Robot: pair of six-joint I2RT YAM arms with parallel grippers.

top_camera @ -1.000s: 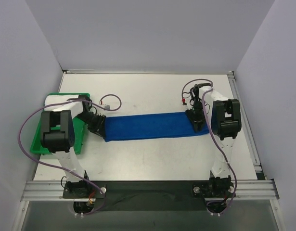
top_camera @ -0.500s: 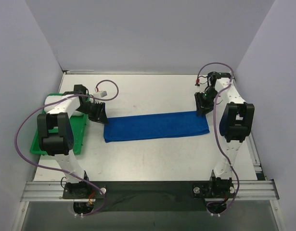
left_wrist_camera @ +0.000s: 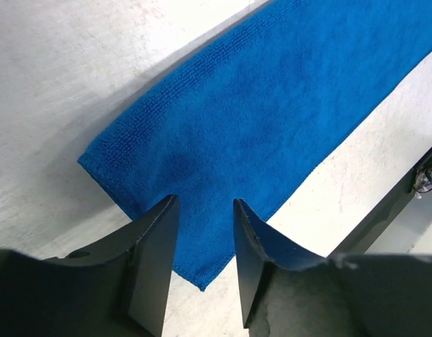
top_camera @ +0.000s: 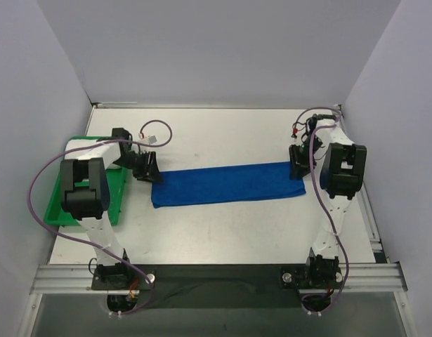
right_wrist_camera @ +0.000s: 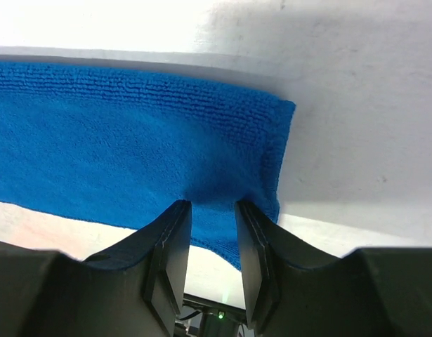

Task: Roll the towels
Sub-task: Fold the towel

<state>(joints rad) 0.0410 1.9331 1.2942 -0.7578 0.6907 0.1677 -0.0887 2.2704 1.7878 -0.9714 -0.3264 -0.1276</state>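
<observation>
Found one long blue microfibre towel (top_camera: 226, 184) spread flat as a single narrow strip across the middle of the white tabletop (top_camera: 223, 232), running left to right with the right end set slightly farther back. Noted straight long edges, squared corners, a ribbed hem along the back long edge, fine ribbed pile, and no roll begun at either end. Recorded bare table along both long sides of the strip, toward the back wall and toward the arm bases. Observed the left gripper (top_camera: 147, 168) poised at the left short end, black fingers (left_wrist_camera: 156, 260) parted by a narrow gap with blue cloth showing between them; unable to tell whether the tips touch the cloth. Observed the right gripper (top_camera: 298, 163) at the right short end, jaws likewise apart, cloth showing in the gap, nothing clamped. Logged a green plastic tray (top_camera: 116, 189) at the left table edge, under the left arm and apart from the towel. Logged a metal rail (top_camera: 367, 210) along the right table edge, close beside the right arm.
</observation>
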